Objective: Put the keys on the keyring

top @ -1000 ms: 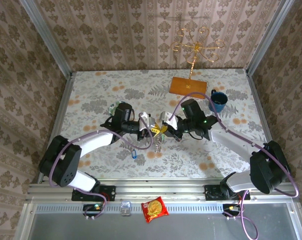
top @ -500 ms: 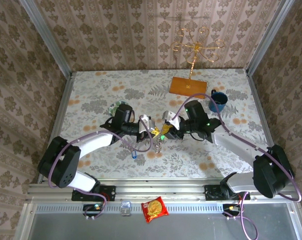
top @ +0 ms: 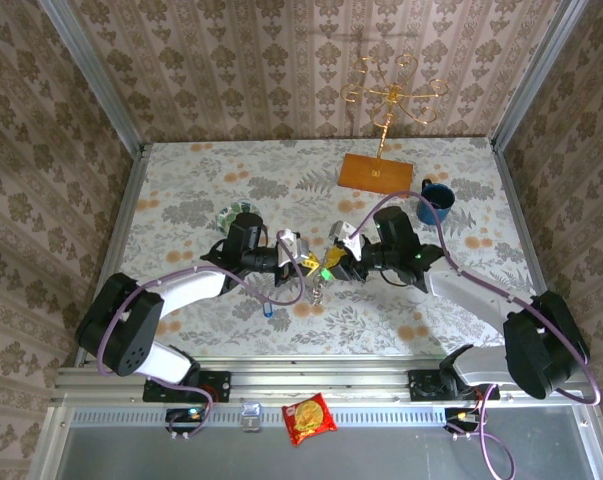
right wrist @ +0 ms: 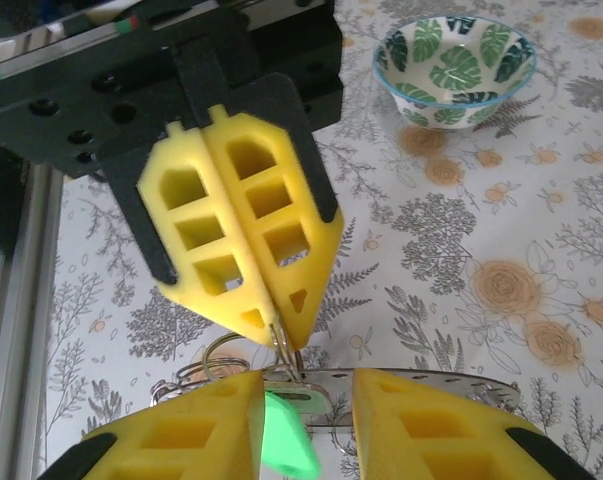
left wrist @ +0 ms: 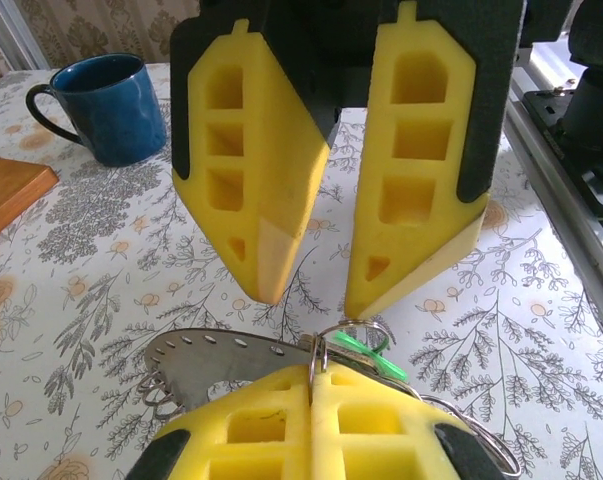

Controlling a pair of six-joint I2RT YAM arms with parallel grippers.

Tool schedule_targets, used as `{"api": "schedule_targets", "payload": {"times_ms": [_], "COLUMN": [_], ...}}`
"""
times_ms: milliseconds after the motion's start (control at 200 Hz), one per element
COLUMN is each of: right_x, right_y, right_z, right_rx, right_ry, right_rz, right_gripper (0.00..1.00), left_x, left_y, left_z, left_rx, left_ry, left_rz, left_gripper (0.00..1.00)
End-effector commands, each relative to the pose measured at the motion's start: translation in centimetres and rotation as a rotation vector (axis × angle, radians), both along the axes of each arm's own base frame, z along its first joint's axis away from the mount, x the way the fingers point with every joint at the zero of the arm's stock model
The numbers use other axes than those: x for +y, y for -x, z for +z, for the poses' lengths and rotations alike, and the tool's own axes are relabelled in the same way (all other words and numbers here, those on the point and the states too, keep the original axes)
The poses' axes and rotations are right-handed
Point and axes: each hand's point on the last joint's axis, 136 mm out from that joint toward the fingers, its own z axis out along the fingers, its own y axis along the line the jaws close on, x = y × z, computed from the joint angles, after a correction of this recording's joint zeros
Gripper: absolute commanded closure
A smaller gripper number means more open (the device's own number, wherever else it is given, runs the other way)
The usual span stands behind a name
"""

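The left claw (left wrist: pixel 313 372) was pressed together, pinching the keyring (left wrist: pixel 221 358) at a thin wire loop, with the ring's flat grey metal jutting out to one side of its tips. The right claw (right wrist: pixel 309 385) faced it tip to tip with its fingers spread. The green key (right wrist: pixel 286 440) sat unclamped in the gap between them. The blue key (top: pixel 268 312) lay just beside the left claw, on the near side.

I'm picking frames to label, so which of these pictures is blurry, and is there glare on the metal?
Right wrist view: the green key at the bottom edge is blurred, the bowl sharp. Left wrist view: crisp, just a mild sheen on the keyring. Top external view: evenly lit, the blue key only a speck.
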Motion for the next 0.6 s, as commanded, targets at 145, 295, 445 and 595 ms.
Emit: {"api": "schedule_targets", "payload": {"times_ms": [145,295,445,595], "right_x": [-1.2,-0.9,-0.7,-1.0], "right_y": [-0.8,0.2,1.0,0.5], "right_z": [3.6,3.6,2.9,2.2], "right_rx": [0.051,0.199,0.243,0.193], "right_ry": [-0.062,-0.031,0.01,0.022], "right_rz": [-0.201,-0.298,-0.316,-0.325], "right_gripper": [0.69,0.68,0.66,0.66], "left_x": [-0.1,-0.1,-0.2,-0.2], "left_y": [0.2,0.3,0.4,0.6], "left_z": [0.8,1.2,1.4,1.5], "left_rx": [-0.002,0.005,0.007,0.011], "left_ry": [0.001,0.009,0.017,0.022], "left_rz": [0.037,0.047,0.043,0.036], "left_gripper": [1.0,1.0,1.0,1.0]}}
